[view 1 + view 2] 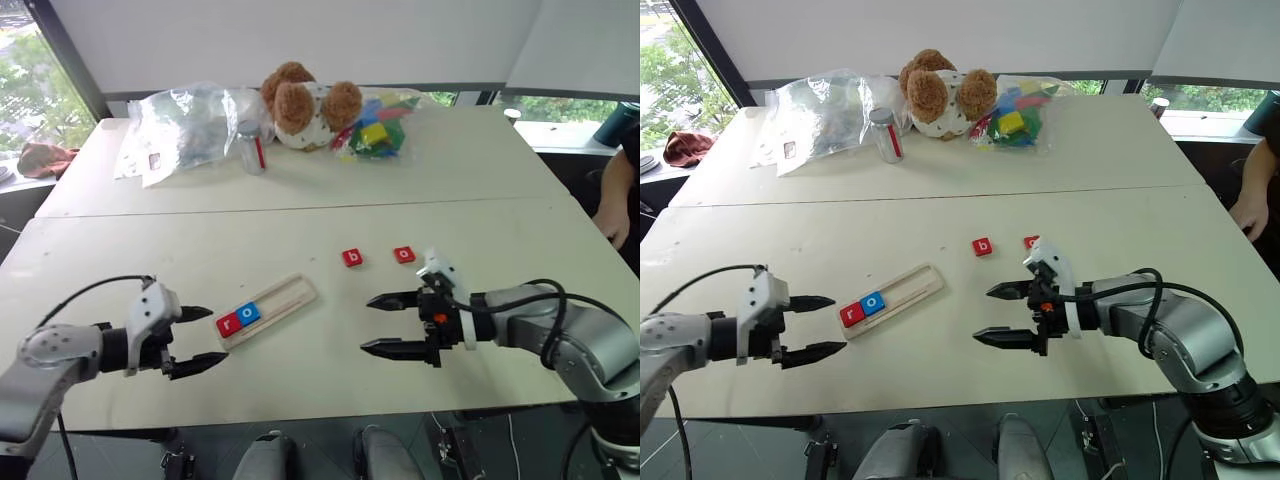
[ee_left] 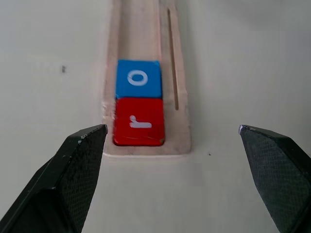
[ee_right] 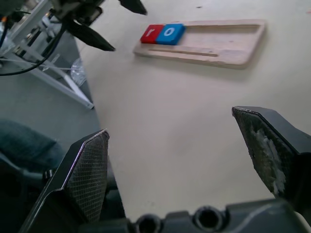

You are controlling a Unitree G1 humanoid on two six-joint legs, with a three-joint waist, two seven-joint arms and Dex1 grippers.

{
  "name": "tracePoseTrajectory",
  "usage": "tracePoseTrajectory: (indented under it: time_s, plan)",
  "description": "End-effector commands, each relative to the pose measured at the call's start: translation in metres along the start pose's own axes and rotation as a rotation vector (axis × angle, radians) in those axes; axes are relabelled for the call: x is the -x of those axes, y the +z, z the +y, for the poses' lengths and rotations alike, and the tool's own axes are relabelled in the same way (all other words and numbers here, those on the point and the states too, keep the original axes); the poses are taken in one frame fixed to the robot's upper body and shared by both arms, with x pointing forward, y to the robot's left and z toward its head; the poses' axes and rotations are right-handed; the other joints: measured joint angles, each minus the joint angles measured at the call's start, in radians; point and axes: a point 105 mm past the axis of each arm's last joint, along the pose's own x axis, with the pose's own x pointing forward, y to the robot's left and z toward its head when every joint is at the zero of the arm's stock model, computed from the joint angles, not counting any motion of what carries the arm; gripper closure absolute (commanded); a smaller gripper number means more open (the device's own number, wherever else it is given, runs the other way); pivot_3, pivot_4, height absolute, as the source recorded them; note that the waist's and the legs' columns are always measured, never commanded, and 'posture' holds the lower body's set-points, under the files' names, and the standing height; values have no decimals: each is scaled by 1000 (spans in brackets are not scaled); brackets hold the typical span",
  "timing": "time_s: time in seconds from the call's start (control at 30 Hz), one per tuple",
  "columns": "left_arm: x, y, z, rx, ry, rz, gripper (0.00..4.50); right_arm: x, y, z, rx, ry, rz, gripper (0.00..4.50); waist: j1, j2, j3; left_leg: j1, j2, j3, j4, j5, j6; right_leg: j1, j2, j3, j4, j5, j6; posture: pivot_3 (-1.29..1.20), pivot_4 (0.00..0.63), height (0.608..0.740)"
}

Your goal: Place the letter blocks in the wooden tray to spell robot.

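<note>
Left eye view, wooden tray (image 1: 268, 310) lying diagonally, near-left to far-right

Letter blocks: four counted. Two sit in the wooden tray (image 1: 268, 310), a red r (image 1: 227, 324) touching a blue o (image 1: 249, 313). Two more lie loose on the surface beyond the tray, a red b (image 1: 352, 258) and a red o (image 1: 404, 254). One tray. One stuffed bear (image 1: 300, 103), one clear jar (image 1: 251, 147), two plastic bags (image 1: 180, 125) far beyond the tray.
</note>
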Motion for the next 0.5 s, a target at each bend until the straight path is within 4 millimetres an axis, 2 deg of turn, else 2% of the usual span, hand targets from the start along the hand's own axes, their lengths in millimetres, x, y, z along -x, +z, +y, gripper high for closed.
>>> tracePoseTrajectory:
  time_s: [0.03,0.37,0.5]
  plan:
    - [-5,-2,8,-53,28,-9,0,-1,5,7,35,9,-5,90,0,0,0,0,0,0,2,-2,4,1,0,0,0,0,0,0,150,740]
    - [-19,-4,17,-58,96,-71,0,-1,2,10,25,-9,-12,90,-1,-1,0,3,0,0,5,-2,5,4,-1,0,3,0,0,0,150,740]
    - [-21,-16,18,-67,110,-29,0,-3,2,6,26,-24,-19,90,-1,-1,-1,3,0,0,5,-2,5,4,-1,0,3,0,0,0,150,740]
